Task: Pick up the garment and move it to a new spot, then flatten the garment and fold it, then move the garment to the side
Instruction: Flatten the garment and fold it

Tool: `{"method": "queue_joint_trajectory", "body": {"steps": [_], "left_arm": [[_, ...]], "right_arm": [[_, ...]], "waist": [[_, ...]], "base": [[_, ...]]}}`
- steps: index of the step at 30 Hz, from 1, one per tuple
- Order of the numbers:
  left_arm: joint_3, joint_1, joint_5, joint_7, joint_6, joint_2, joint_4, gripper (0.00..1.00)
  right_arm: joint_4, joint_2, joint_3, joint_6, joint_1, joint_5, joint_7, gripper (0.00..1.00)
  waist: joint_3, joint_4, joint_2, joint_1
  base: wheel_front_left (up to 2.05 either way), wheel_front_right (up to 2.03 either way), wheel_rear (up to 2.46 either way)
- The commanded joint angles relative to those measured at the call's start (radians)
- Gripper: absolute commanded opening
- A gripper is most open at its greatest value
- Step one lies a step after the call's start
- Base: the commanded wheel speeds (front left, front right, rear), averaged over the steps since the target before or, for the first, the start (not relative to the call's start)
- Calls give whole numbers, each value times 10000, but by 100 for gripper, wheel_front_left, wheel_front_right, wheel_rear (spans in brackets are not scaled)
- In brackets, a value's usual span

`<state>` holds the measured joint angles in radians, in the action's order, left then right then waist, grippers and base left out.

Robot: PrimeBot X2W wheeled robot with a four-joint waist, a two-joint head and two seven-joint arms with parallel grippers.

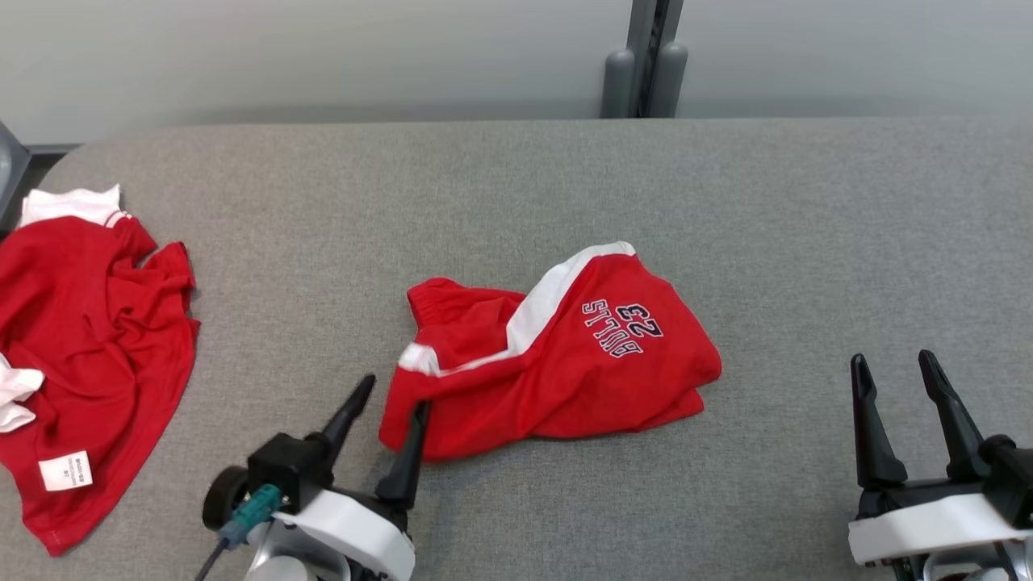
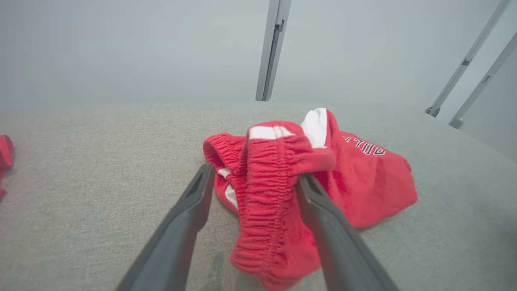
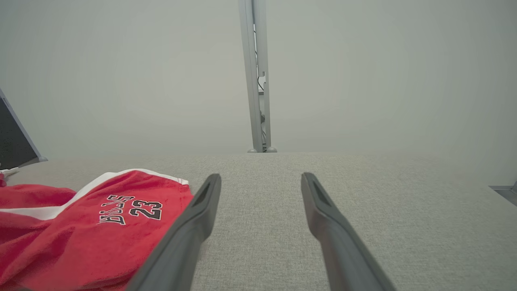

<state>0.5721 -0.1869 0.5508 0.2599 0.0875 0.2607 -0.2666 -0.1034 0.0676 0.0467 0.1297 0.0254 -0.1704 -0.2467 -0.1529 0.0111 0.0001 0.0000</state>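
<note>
1. Grey cloth-covered table [image 1: 767,202], pale wall [image 1: 323,48] behind, one metal post [image 1: 646,56] at the far edge.
2. Red shorts [image 1: 565,363], white side stripe, "23" print: lying crumpled at the table's middle.
3. Left gripper [image 1: 395,395]: I see its fingers apart, straddling the gathered waistband [image 2: 262,161] at the shorts' near-left corner; one finger touches the cloth.
4. Right gripper [image 1: 892,363]: fingers apart, over bare table, well to the right of the shorts.
5. Red shirt [image 1: 89,339], white collar: heaped at the table's left edge.
</note>
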Motion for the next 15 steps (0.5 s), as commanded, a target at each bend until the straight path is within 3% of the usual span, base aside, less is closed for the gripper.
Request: {"method": "queue_joint_trajectory", "body": {"steps": [1, 8, 15], "left_arm": [[-269, 160, -130, 52, 152, 5, 242, 100], [-1475, 500, -708, 59, 690, 129, 1344, 100], [-2206, 920, -883, 62, 1160, 707, 1544, 100]], "right_arm": [[59, 31, 15, 20, -169, 39, 26, 100], [156, 10, 94, 20, -421, 148, 189, 100], [218, -12, 109, 20, -692, 203, 280, 100]], "waist": [[204, -22, -1, 0], [691, 6, -1, 0], [1082, 19, -1, 0]], "base": [[0, 0, 0], [0, 0, 0], [0, 0, 0]]}}
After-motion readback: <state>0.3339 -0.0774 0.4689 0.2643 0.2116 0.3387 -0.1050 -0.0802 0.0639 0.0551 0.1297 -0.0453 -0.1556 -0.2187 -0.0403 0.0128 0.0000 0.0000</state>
